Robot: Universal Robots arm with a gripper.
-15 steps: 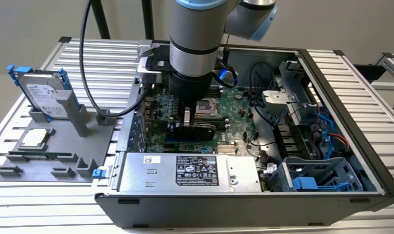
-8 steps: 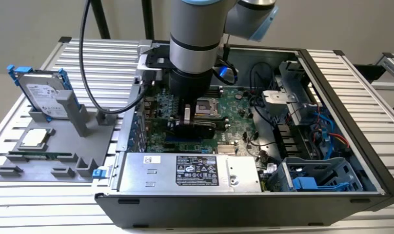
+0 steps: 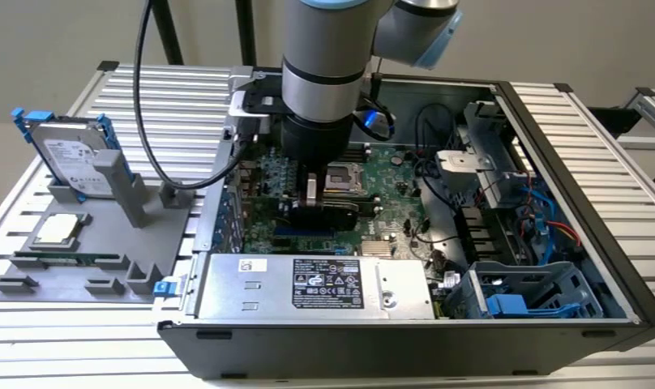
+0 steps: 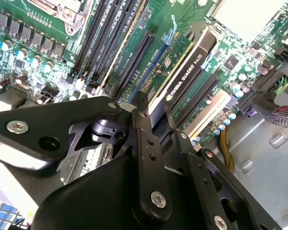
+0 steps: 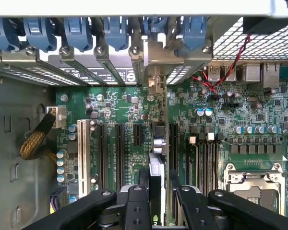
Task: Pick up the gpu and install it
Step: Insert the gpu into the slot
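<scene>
Installation looks nearly finished: gripper (image 5: 156, 191) pinches the gpu (image 4: 182, 64) edge-on, lowered over a motherboard (image 5: 115, 105) expansion slot inside the computer case (image 3: 587, 162); full seating is unclear.

One gpu (image 4: 182, 72), one hard drive (image 3: 77, 158), one computer case (image 3: 587, 162).

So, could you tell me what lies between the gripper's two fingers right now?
The gpu stands edge-on between the gripper's fingers, over the motherboard's expansion slots. Both wrist views show this.
</scene>
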